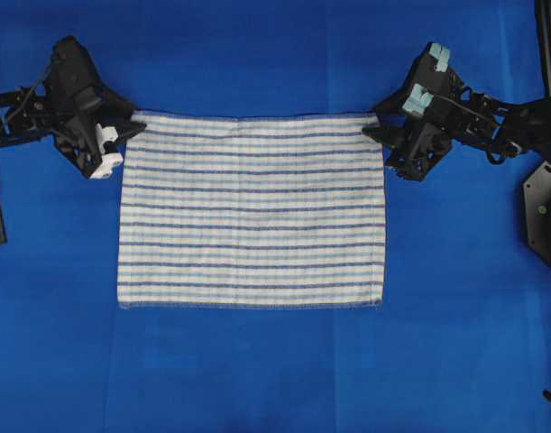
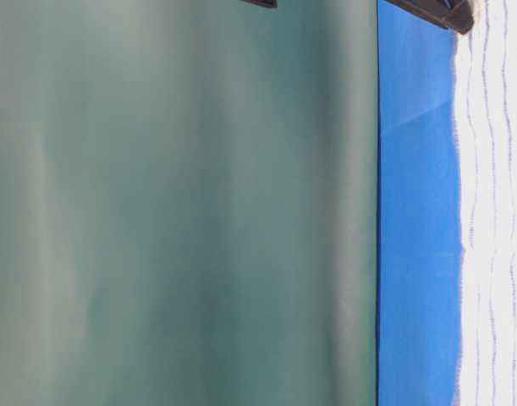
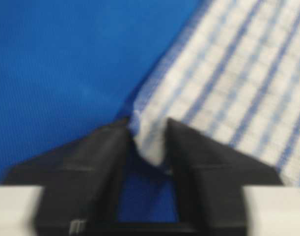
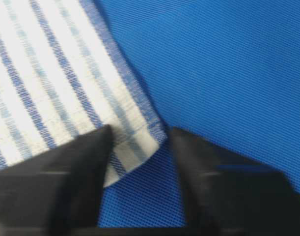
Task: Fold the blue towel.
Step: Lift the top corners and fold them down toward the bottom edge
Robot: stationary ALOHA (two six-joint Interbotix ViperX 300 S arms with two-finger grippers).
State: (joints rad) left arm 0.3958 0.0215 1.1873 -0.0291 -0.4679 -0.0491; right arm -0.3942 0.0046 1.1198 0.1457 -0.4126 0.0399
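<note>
Blue cloth covers your worktop [image 1: 257,379]. Your left fingers [image 3: 113,147] are pinched on one far corner of the blue towel [image 1: 252,212]. Your right fingers [image 4: 86,157] sit on both sides of the other far corner, with a gap you can see, so they are not tight on it. The towel lies flat in the middle. I think you hold both corners to fold it toward the near edge, where the worktop shows bare.

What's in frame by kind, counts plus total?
Striped towel: 1
Blue table covering: 1
Tools: 2, left tool and right tool, one at each far towel corner
Total: 4
</note>
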